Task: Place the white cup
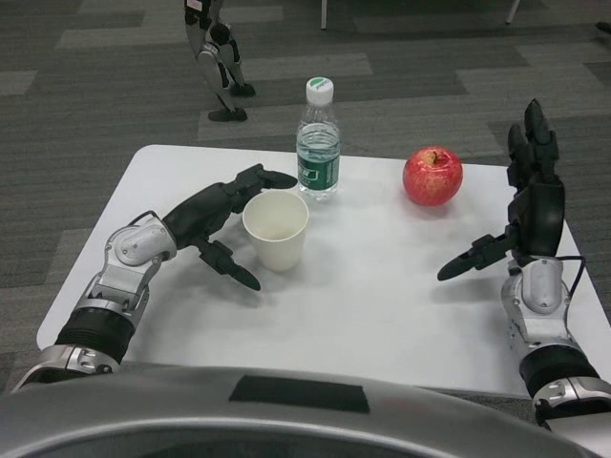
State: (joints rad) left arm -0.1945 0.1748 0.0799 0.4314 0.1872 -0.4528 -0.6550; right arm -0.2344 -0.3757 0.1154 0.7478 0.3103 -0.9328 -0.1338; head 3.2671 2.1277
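Note:
A white paper cup [276,229] stands upright on the white table [382,305], a little left of centre. My left hand [221,218] lies just left of the cup with its fingers spread around it, one reaching behind the rim and the thumb below; a narrow gap shows between hand and cup. My right hand [525,200] is raised at the right edge of the table with its fingers apart and pointing up, holding nothing.
A clear water bottle [318,143] with a white cap and green label stands right behind the cup. A red apple [432,176] sits to the right of the bottle. Legs of another robot [218,57] stand on the grey carpet beyond the table.

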